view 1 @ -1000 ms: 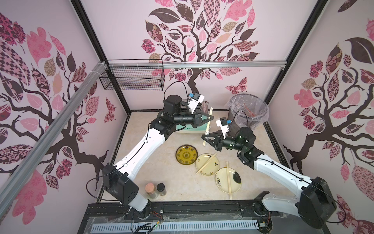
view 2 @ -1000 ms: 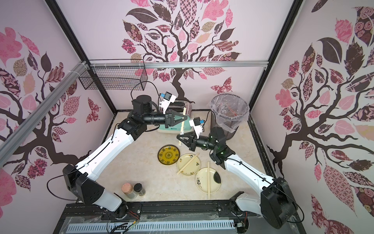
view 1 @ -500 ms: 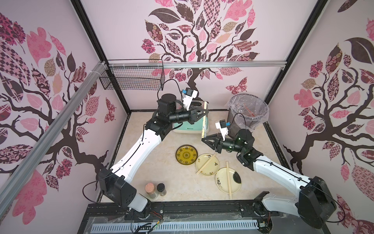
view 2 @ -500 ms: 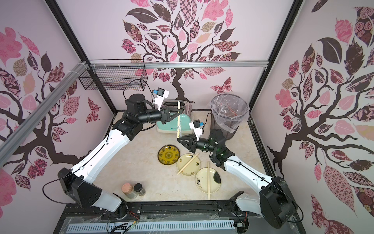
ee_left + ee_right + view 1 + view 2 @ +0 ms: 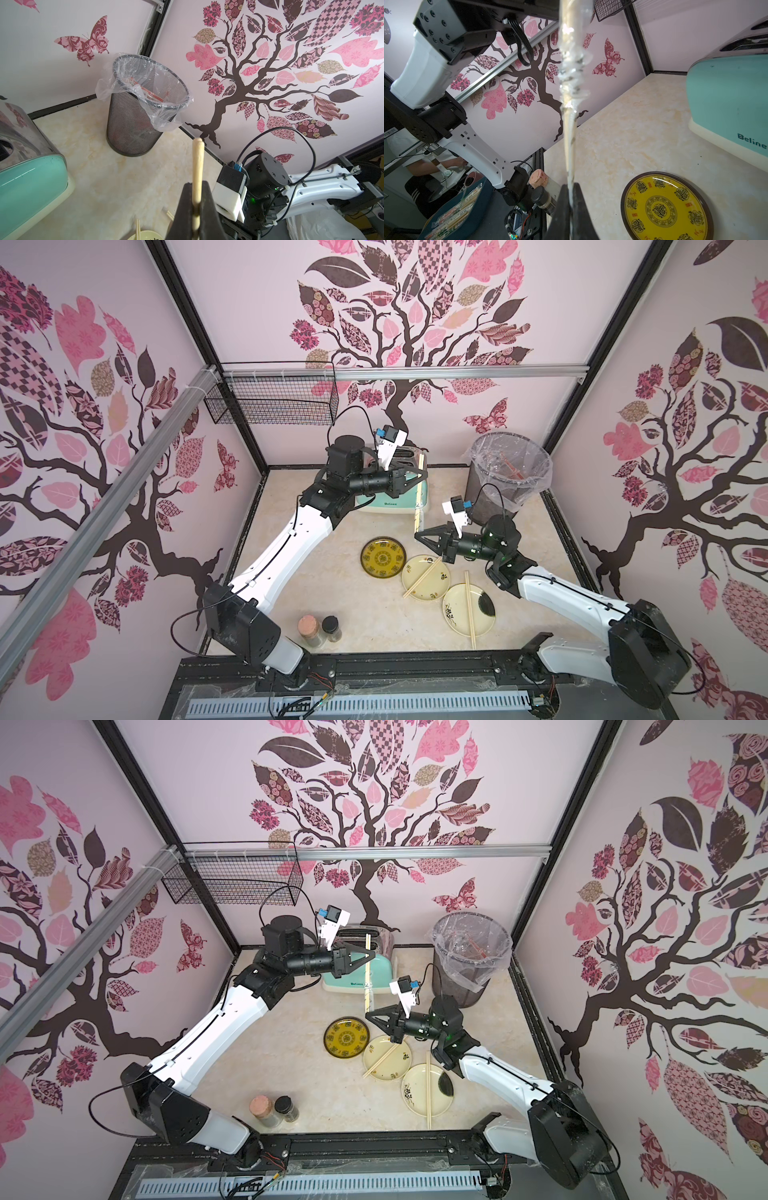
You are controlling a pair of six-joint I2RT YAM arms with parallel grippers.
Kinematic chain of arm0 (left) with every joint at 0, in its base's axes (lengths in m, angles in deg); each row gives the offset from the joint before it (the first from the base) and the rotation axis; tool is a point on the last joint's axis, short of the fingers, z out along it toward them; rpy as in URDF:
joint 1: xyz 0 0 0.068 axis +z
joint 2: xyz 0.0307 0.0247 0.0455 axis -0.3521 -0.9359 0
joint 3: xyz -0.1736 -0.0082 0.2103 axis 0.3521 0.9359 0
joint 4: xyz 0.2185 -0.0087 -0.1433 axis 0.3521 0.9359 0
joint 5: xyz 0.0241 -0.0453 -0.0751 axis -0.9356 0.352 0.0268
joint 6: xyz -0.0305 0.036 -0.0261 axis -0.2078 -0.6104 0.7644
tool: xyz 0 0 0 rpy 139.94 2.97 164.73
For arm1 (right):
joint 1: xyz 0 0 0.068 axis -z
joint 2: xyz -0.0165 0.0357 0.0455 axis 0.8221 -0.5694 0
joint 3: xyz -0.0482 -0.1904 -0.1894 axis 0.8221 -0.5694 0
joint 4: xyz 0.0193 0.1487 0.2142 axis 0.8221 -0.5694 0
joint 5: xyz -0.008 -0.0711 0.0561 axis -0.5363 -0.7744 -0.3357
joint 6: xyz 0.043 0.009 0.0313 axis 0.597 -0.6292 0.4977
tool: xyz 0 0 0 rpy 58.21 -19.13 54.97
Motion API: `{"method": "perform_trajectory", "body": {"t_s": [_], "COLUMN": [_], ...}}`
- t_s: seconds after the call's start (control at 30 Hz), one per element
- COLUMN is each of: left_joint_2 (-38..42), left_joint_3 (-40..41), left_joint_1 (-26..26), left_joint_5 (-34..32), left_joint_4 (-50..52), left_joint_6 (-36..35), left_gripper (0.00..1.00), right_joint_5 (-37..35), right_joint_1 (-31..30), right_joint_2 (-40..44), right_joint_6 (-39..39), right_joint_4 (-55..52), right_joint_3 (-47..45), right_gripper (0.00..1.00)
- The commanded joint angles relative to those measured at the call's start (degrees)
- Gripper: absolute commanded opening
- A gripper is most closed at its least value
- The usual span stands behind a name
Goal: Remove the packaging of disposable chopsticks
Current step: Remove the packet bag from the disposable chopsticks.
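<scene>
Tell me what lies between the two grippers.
A pair of disposable chopsticks, lower part in crinkled packaging, spans left gripper to right gripper; both top views show it.

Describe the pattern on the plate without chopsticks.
The plate is yellow with dark round emblems and a dark rim; clearest in the right wrist view.

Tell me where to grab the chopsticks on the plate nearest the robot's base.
Grip the near end of the chopsticks, where they stick out past the plate rim. Come from above, pinching across the pair; the overhang probably leaves room under them.
</scene>
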Motion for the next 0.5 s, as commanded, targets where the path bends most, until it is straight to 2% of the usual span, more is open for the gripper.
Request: {"method": "perform_trajectory", "body": {"t_s": [0.0,0.03,0.1,0.33,0.43,0.47], "left_joint_2": [0.8,0.7,0.6,0.6,0.4,0.4], "left_joint_3": [-0.8,-0.9,-0.9,-1.0,-1.1,-1.1], "left_joint_1": [0.6,0.6,0.6,0.6,0.6,0.6], "left_joint_5": [-0.7,-0.6,-0.5,-0.3,0.1,0.4], "left_joint_4": [-4.1,-4.1,-4.1,-4.1,-3.8,-3.7], "left_joint_6": [0.9,0.8,0.8,1.0,0.9,1.0], "left_gripper": [0.0,0.0,0.0,0.0,0.0,0.0], "right_joint_5": [1.3,1.2,1.0,1.5,1.2,0.8], "right_joint_1": [-1.0,-1.0,-1.0,-1.2,-1.2,-1.2], "right_joint_2": [0.3,0.4,0.7,0.3,0.6,1.1], "right_joint_6": [0.4,0.5,0.6,0.3,0.1,0.0], "right_joint_4": [-4.5,-4.5,-4.6,-4.7,-5.2,-5.6], "right_joint_3": [-2.2,-2.3,-2.5,-2.2,-2.3,-2.1], "right_gripper": [0.05,0.11,0.15,0.0,0.0,0.06]}}
